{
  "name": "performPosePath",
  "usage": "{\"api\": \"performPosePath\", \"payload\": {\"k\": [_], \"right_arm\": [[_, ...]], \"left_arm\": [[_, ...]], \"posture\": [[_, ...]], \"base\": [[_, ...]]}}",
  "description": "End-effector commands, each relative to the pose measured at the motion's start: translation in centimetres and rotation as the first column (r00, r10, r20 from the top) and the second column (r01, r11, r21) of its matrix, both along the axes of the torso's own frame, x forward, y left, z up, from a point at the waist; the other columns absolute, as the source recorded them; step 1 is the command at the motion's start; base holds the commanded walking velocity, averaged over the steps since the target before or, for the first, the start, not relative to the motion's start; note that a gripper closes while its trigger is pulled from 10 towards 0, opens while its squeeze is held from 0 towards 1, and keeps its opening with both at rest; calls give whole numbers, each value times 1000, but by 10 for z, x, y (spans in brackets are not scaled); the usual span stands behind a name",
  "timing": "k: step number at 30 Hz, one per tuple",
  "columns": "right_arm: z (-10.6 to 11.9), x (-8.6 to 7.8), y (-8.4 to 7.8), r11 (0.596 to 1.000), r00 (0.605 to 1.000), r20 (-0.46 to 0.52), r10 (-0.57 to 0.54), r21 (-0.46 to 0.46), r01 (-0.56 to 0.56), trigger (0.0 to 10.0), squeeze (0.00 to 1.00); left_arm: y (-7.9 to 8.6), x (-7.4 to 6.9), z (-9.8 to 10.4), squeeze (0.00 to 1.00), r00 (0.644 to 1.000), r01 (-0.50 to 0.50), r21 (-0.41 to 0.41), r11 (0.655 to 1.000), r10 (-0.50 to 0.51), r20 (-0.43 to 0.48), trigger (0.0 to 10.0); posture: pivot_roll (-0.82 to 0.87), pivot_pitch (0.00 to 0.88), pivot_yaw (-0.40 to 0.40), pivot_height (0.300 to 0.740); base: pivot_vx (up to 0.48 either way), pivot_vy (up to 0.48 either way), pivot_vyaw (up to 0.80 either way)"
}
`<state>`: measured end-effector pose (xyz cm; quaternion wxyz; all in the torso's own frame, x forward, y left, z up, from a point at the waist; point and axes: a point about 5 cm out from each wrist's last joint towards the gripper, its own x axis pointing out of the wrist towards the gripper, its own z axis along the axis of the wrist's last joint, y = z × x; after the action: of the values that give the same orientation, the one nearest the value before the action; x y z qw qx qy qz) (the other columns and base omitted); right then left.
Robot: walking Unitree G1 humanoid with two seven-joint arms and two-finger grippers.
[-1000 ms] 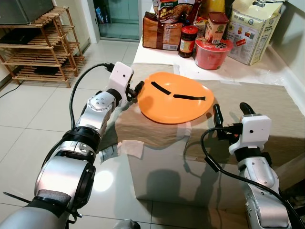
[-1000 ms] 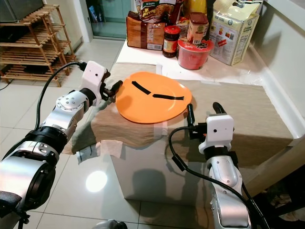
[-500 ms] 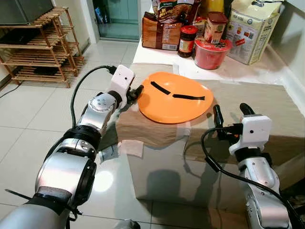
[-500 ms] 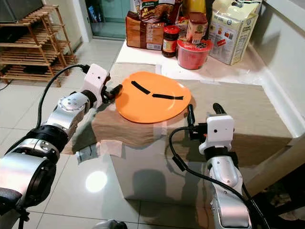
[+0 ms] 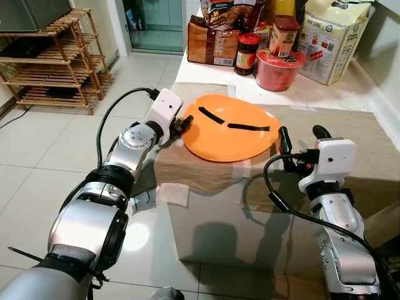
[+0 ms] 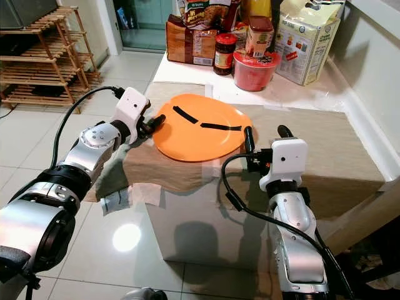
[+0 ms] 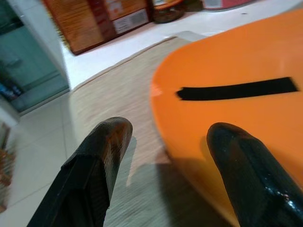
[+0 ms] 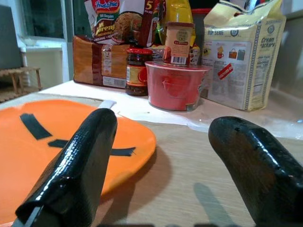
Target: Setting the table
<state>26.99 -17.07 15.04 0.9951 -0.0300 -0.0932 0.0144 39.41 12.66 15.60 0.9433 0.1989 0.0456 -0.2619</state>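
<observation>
1. Orange plate (image 5: 229, 127) with two black strips lies on the cloth-covered desk (image 5: 350, 134), between both claws.
2. Left claw (image 5: 182, 122), fingers spread and holding nothing, straddles the plate's rim.
3. Right claw (image 5: 298, 135), gaping and empty, sits just beside the plate's other edge.

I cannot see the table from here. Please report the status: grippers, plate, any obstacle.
Left gripper open at the orange plate's left rim, not gripping. Right gripper open beside its right edge. Plate on the cloth-covered table. Nothing in the way.
</observation>
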Motion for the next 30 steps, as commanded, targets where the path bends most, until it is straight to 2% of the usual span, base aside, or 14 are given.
{"api": "performPosePath", "payload": {"k": [1, 10, 23, 25, 30], "right_arm": [[1, 3, 0, 1000, 1000, -9, 5, 27, -5, 10000, 0], [1, 19, -3, 976, 997, -64, 31, 218, -17, 10000, 0], [0, 24, 2, 970, 995, -75, 62, 238, -43, 10000, 0], [-1, 25, 3, 969, 995, -80, 66, 243, -45, 10000, 0], [-1, 24, 3, 969, 994, -82, 66, 242, -45, 10000, 0]], "left_arm": [[-4, -7, -19, 0, 996, 48, 41, 998, -45, -72, 10000], [-18, -15, -25, 0, 979, 185, 51, 981, -180, -92, 10000], [-22, -21, -30, 0, 959, 264, 20, 964, -260, -111, 10000], [-29, -23, -25, 0, 945, 318, -9, 948, -317, -82, 10000], [-36, -22, -15, 0, 933, 356, -36, 934, -357, -43, 10000]], "posture": [[50, 0, 48, 740], [58, 0, 54, 740], [72, 0, 52, 740], [72, 0, 50, 740], [70, 0, 51, 740]], "base": [[0, 0, 0], [0, 0, 0], [0, 0, 0], [0, 0, 0], [0, 0, 0]]}}
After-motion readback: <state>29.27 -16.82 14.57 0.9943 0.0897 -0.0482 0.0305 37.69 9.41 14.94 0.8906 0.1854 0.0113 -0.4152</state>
